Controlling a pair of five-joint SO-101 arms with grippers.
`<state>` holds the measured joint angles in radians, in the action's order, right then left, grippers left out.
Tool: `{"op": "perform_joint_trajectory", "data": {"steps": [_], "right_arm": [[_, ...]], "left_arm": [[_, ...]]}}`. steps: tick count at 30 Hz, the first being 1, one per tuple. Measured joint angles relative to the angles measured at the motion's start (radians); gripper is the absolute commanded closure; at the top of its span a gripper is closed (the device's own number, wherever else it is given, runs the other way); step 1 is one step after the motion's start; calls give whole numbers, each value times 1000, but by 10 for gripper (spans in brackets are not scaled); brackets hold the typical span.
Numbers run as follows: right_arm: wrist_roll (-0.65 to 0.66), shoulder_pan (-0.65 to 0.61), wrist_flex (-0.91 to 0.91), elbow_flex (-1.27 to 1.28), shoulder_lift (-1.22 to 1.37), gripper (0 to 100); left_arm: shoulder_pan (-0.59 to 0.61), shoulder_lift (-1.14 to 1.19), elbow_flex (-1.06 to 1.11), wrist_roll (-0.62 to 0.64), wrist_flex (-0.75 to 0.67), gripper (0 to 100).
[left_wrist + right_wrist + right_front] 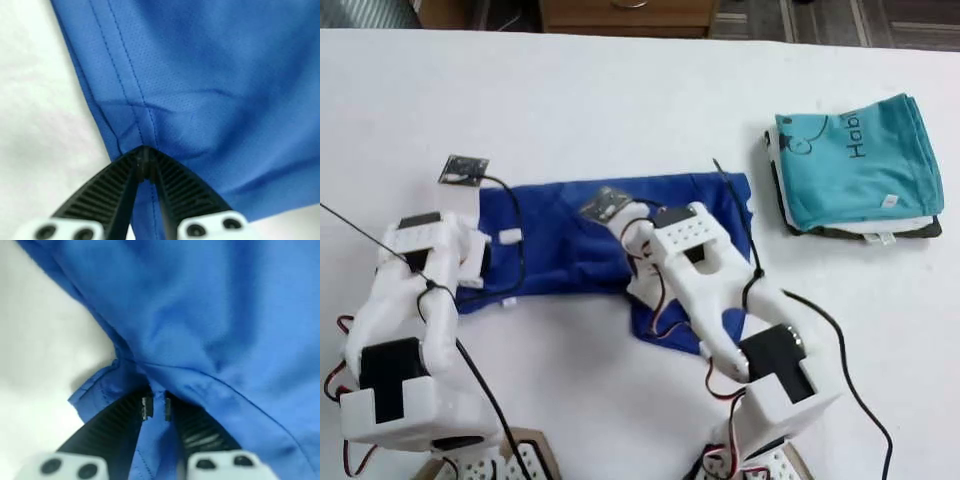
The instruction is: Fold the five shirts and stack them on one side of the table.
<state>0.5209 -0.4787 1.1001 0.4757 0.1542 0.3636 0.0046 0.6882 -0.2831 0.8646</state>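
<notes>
A blue shirt (570, 235) lies as a wide strip across the middle of the white table (620, 100). My left gripper (144, 164) is shut on a stitched seam at the shirt's (215, 90) left end; in the high view the left gripper (483, 262) sits at that edge. My right gripper (155, 407) is shut on a bunched fold of the blue shirt (210, 315); from above the right gripper (636, 248) is over the shirt's middle. A stack of folded shirts (855, 165), teal on top, lies at the right side.
Cables run from both arms across the shirt and the table. Two small dark boards (463, 171) (606, 204) hang on the arms over the cloth. Bare table lies behind the shirt and at the far left. A wooden cabinet (625, 15) stands beyond the far edge.
</notes>
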Motion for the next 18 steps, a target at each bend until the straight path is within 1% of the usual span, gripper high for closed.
{"op": "perform_joint_trajectory", "data": {"steps": [7, 14, 18], "right_arm": [[2, 3, 18, -2, -31, 978], [2, 5, 110, -2, -247, 978], [2, 5, 175, -2, -321, 978]], "left_arm": [[0, 0, 0, 0, 0, 973], [0, 0, 0, 0, -2, 973], [0, 0, 0, 0, -3, 973]]}}
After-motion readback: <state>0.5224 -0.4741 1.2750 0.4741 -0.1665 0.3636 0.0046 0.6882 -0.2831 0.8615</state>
